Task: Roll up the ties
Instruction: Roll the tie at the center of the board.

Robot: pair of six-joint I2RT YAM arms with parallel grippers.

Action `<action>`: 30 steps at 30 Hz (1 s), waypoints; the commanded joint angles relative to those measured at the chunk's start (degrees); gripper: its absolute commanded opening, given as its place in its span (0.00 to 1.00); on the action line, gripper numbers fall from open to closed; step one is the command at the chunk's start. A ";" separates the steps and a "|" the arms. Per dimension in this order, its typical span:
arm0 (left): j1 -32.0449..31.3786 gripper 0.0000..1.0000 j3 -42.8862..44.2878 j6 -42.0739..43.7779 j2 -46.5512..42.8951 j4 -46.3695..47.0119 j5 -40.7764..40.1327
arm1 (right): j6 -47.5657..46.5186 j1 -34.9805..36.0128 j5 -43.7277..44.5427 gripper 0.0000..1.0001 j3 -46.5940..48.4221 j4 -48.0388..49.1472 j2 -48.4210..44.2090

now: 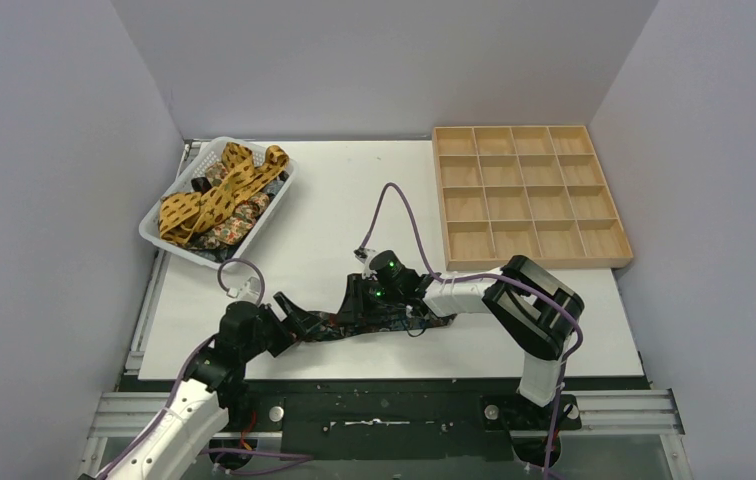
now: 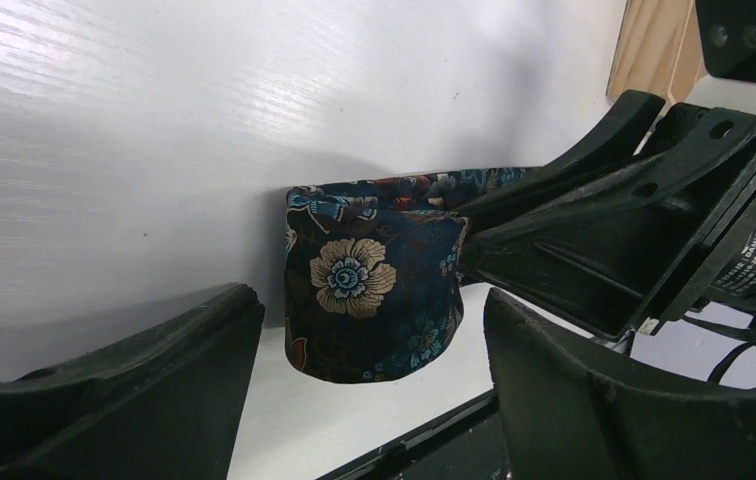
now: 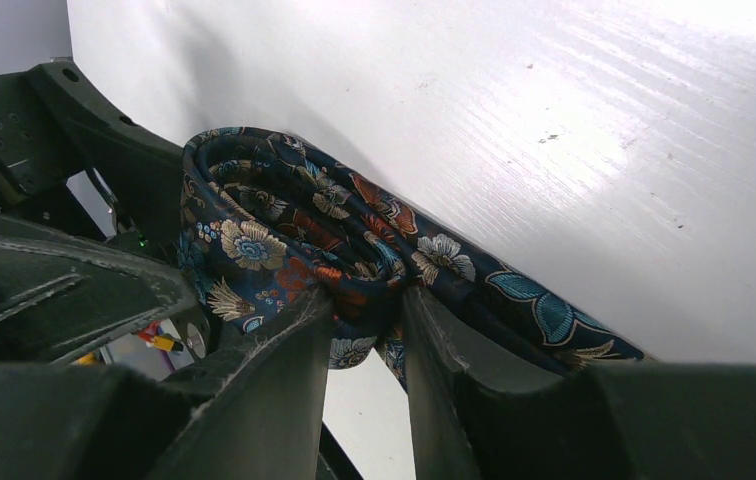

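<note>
1. Lying near the front edge of the white table (image 1: 334, 190), between the two arms, a dark floral tie (image 1: 424, 322) was seen partly rolled. Its coiled end was stood on edge, and its loose length was stretched flat toward the right arm's side.
2. The coil was pinched by the right gripper (image 3: 364, 315), whose fingers were drawn narrow and closed on several folded layers of the patterned fabric.
3. The left gripper (image 2: 372, 310) was held wide, with a finger on either side of the coil. One finger was clearly apart from the fabric; whether the other touched it could not be told.
4. The two grippers were brought close together over the same end of the tie, tips facing each other.
5. More ties, mustard-yellow spotted ones (image 1: 216, 190) among them, were heaped in a white basket (image 1: 154, 232) at the far left corner of the table.
6. A wooden compartment tray (image 1: 529, 195) was set at the far right, well apart from the tie.
7. A purple cable (image 1: 394, 195) was looped above the right arm's wrist.
</note>
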 commanded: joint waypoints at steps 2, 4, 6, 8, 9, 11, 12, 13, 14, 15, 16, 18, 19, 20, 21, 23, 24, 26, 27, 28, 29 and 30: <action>0.33 0.76 -0.76 1.70 1.61 6.16 3.67 | 0.49 -0.13 -0.04 0.33 0.19 0.98 0.26; 0.34 0.75 -1.12 1.87 1.48 5.86 3.49 | 0.32 -0.13 0.13 0.33 0.29 0.47 0.19; 0.31 0.73 -1.66 1.85 1.24 5.84 3.48 | 0.23 -0.12 0.09 0.33 0.30 0.26 0.24; 0.33 0.71 -2.20 1.90 1.03 6.00 3.61 | 0.15 -0.12 0.15 0.33 0.30 0.24 0.15; 0.35 0.70 -2.43 1.88 1.01 6.14 3.80 | 0.21 -0.09 0.10 0.33 0.30 0.23 0.13; 0.31 0.69 -2.95 1.87 0.92 6.61 4.27 | 0.18 -0.08 0.15 0.33 0.30 0.15 0.28; 0.35 0.69 -3.13 2.23 1.04 7.38 4.87 | 0.22 -0.10 0.04 0.33 0.36 0.15 0.40; 0.33 0.69 -3.12 2.63 1.20 7.46 5.10 | 0.23 -0.06 -0.10 0.33 0.36 0.15 0.45; 0.35 0.69 -3.00 2.90 1.58 7.13 5.04 | 0.22 -0.12 -0.11 0.33 0.45 0.15 0.54; 0.27 0.69 -2.87 3.12 1.80 6.55 4.58 | 0.19 -0.11 -0.18 0.33 0.52 0.15 0.72; 0.31 0.69 -2.78 3.29 2.06 6.13 3.98 | 0.25 -0.13 -0.33 0.33 0.60 0.15 0.81; 0.29 0.70 -3.05 3.37 2.32 5.94 3.15 | 0.25 -0.08 -0.42 0.32 0.73 -0.01 1.10; 0.28 0.71 -3.14 3.37 2.40 5.54 2.44 | 0.27 -0.10 -0.38 0.32 0.74 -0.03 1.11; 0.29 0.72 -3.26 3.32 2.41 5.09 1.52 | 0.28 -0.08 -0.39 0.32 0.74 -0.10 1.07; 0.27 0.72 -3.34 3.29 2.41 4.78 1.05 | 0.23 -0.07 -0.38 0.32 0.74 -0.18 1.03; 0.33 0.72 -3.30 3.28 2.41 4.45 0.32 | 0.23 -0.11 -0.42 0.32 0.87 -0.37 1.18; 0.27 0.72 -3.32 3.28 2.53 4.89 0.59 | 0.23 -0.07 -0.65 0.32 0.95 -0.36 1.33; 0.29 0.71 -3.30 3.41 3.15 6.23 1.41 | 0.14 -0.11 -0.82 0.33 1.21 -0.44 1.63; 0.31 0.69 -3.10 3.57 3.57 6.38 1.50 | 0.14 -0.13 -0.83 0.33 1.32 -0.46 1.79; 0.32 0.68 -2.94 3.83 3.98 6.35 1.57 | 0.10 -0.12 -0.86 0.33 1.39 -0.54 1.82; 0.28 0.66 -2.85 4.03 4.31 6.43 1.59 | 0.13 -0.11 -0.84 0.33 1.44 -0.55 1.88; 0.28 0.65 -2.79 4.09 4.60 6.72 1.63 | 0.14 -0.11 -0.82 0.33 1.39 -0.63 1.88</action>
